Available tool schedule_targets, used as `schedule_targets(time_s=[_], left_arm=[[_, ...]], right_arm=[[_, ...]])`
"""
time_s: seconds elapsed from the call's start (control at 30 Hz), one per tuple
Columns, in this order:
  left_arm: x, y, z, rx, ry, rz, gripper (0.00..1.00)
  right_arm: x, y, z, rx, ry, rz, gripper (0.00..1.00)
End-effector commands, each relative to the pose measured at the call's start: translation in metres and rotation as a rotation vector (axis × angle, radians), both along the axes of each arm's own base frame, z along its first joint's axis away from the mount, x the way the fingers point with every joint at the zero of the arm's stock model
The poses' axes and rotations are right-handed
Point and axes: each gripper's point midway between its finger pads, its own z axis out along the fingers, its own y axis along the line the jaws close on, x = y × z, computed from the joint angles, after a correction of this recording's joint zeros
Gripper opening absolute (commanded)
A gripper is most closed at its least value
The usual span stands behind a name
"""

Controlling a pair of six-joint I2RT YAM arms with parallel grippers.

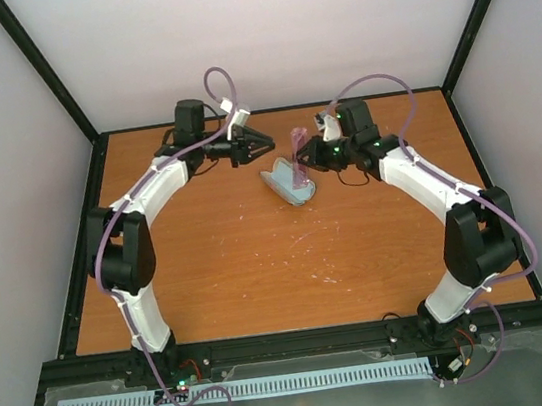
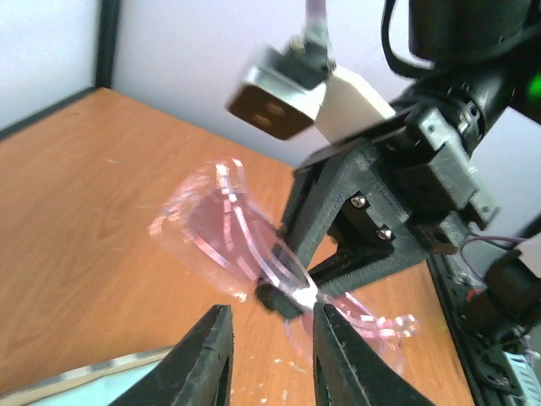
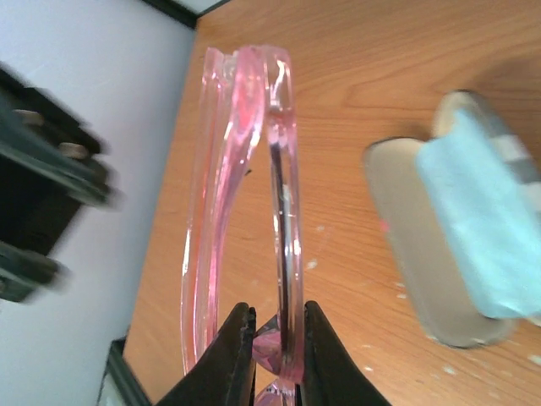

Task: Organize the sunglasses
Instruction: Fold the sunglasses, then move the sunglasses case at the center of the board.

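Right gripper is pinching the sunglasses aloft beside the open case, left gripper hanging spread and empty, next calling for lowering them flat inside.

- We count one pair of sunglasses, pink and translucent.
- We count one case, grey-tan.
- We count one cloth, pale blue.
- We count two arms: the left arm and the right arm.
- We count two grippers: the left gripper and the right gripper.
- We count one table.
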Motion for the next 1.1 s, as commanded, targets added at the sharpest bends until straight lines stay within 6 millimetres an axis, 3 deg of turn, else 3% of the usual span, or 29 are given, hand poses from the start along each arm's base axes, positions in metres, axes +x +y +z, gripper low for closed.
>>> schedule_targets(time_s=[0.0,0.13,0.3,0.4,0.53,0.83,1.07], left_arm=[[0.028,0.037,0.025,0.012,-0.096,0.139,0.23],[0.031,0.057,-0.033,0.198,-0.067,0.220,0.11],[0.031,0.080,-0.094,0.399,0.018,0.282,0.06],[0.028,0.089,-0.125,0.488,0.066,0.285,0.05],[0.030,0.099,-0.164,0.600,0.138,0.293,0.05],[0.062,0.095,-0.200,0.674,0.239,0.293,0.06],[0.081,0.066,-0.192,0.617,0.237,0.251,0.07]], right_arm=[[0.019,-0.050,-0.021,-0.083,-0.007,-0.150,0.03],[0.052,-0.065,-0.040,-0.112,-0.018,-0.168,0.03],[0.094,-0.075,-0.060,-0.109,-0.012,-0.176,0.03],[0.105,-0.072,-0.073,-0.122,0.015,-0.149,0.03],[0.105,-0.071,-0.081,-0.142,0.025,-0.122,0.03],[0.098,-0.077,-0.099,-0.201,0.045,-0.114,0.03],[0.092,-0.077,-0.091,-0.212,0.025,-0.088,0.03]])
